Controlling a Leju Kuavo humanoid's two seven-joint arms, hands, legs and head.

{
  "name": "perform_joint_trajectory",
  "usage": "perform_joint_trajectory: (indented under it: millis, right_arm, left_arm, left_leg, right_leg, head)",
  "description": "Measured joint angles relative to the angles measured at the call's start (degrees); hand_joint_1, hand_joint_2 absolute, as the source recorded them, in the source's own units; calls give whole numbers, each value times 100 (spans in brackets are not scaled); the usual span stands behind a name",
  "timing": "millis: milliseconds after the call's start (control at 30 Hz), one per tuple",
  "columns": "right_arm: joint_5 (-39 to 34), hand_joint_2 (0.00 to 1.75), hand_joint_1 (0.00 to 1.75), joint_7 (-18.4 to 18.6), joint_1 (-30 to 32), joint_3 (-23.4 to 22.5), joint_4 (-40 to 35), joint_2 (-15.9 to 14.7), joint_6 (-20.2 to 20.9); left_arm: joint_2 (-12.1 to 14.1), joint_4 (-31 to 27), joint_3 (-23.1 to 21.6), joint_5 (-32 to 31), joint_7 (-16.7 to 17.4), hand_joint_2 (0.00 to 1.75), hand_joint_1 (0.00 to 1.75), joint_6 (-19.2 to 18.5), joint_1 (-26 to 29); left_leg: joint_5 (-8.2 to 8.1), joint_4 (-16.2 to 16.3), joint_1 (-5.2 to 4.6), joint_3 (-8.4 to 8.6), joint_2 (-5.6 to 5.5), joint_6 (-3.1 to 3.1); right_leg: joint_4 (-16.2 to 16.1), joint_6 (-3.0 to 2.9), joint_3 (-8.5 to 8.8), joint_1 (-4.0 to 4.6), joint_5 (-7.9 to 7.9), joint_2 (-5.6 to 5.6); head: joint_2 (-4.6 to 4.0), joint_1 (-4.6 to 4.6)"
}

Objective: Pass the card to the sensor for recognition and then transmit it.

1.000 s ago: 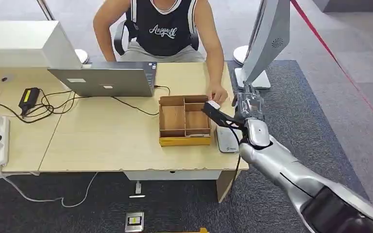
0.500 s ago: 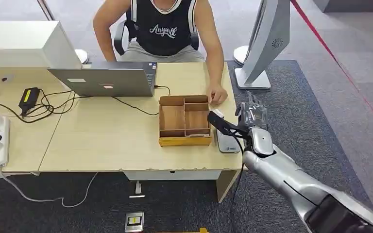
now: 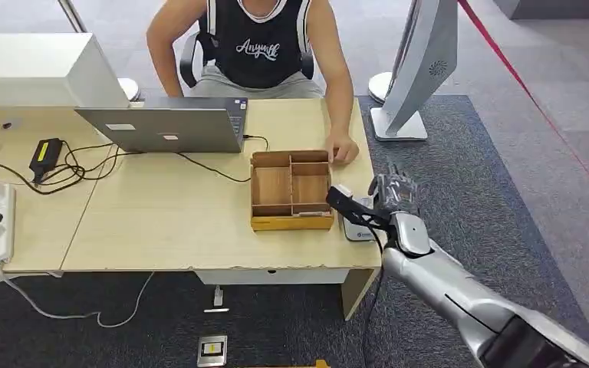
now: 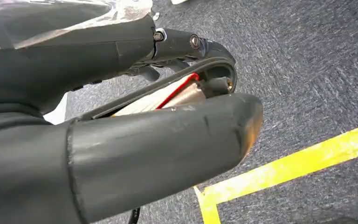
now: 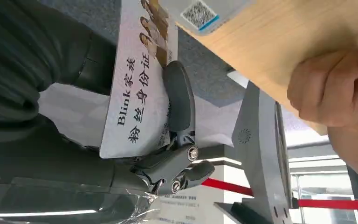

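Head view: right hand [image 3: 383,201] sits just off the table's right end, beside the grey sensor [image 3: 357,225] that lies flat just beside the wooden tray [image 3: 291,222]. Card [image 5: 137,88] is pinched in that hand, finger on the printed face, thumb [image 5: 177,170] behind it. Right wrist view confirms the hold: white card with printed text and small photos, its far edge pointing toward the sensor's QR label [image 5: 199,14].

Left hand [image 4: 168,140] hangs over the carpet and a yellow floor line; fingers look curled in, and something flat with a red edge lies between them, but I cannot tell what it is or whether it is gripped.

A person [image 3: 264,46] sits across the table, hand [image 3: 343,149] resting near the tray's far corner, close to the robot's working zone.

Risks as I judge them:
- Card sits tilted, not flat to the sensor face, so a read may fail if it hovers edge-on or off to the side.
- Pinch covers only part of the card; a bump on the sensor or tray wall could twist it loose and drop it on the table or floor.
- Sensor sits near the table edge; a push could slide it off.
- Handover comes after; the person's hand is close, so an early reach could collide with the robot's fingers.
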Motion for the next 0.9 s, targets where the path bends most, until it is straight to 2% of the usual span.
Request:
perform_joint_trajectory:
  millis: [900]
  right_arm:
    - [-271, 175, 175, -151, 264, -4, 313, 164, -74]
  left_arm:
    - [24, -2, 0, -70, 46, 0, 0, -76, -2]
  left_leg:
    - [0, 0, 0, 6, 2, 0]
  right_leg:
    - [-1, 0, 3, 0, 0, 0]
  head:
    - [2, 0]
